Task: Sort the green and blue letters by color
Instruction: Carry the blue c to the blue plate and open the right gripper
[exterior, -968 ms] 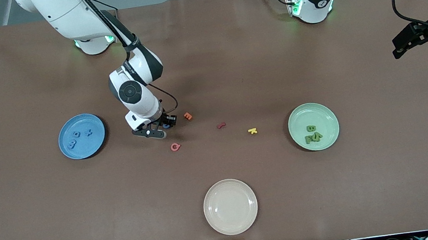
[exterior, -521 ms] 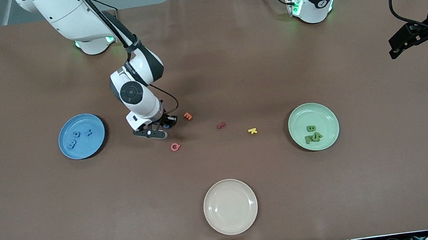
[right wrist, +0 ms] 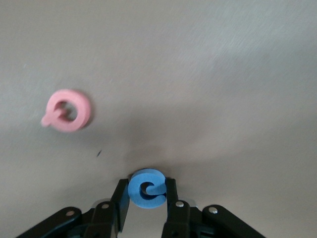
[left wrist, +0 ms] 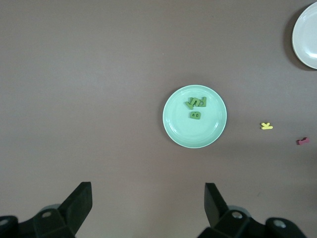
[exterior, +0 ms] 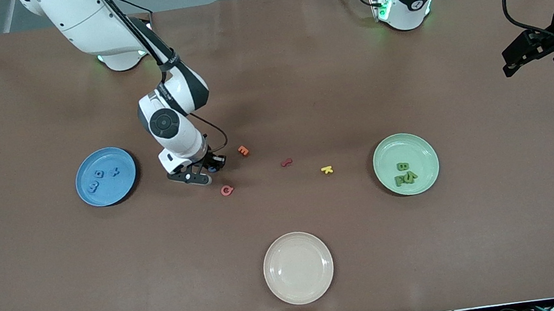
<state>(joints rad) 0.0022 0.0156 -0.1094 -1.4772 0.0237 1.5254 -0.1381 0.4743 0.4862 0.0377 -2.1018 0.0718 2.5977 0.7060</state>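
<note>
Right tool point(exterior: 210, 170) low over the brown bench point(exterior: 269, 97), between the blue plate point(exterior: 106, 177) and the orange letter point(exterior: 243, 151). Clamped on one small blue letter point(right wrist: 146, 188), a round one like a C, seen in the right wrist view squeezed between the two black fingers point(right wrist: 120, 201). Pink letter point(exterior: 227, 190) flat on the bench, just beside the tool and nearer to the front camera.

Three more blue letters point(exterior: 99, 178) lying in the blue plate, toward the right arm's end of the bench. Green letters point(exterior: 404, 173) lying in the pale green plate point(exterior: 406, 163), toward the left arm's end, one apart, the others touching each other in a little heap. Hard to count in the heap.

Dark red letter point(exterior: 286, 163) and yellow K point(exterior: 327, 169) on the bench between the orange letter and the green plate, apart from each other. Cream plate point(exterior: 298, 268) near the front edge, with nothing in it.

Left tool point(left wrist: 148, 203) up high at the left arm's end of the bench, waiting, fingers wide apart, holding nothing.
</note>
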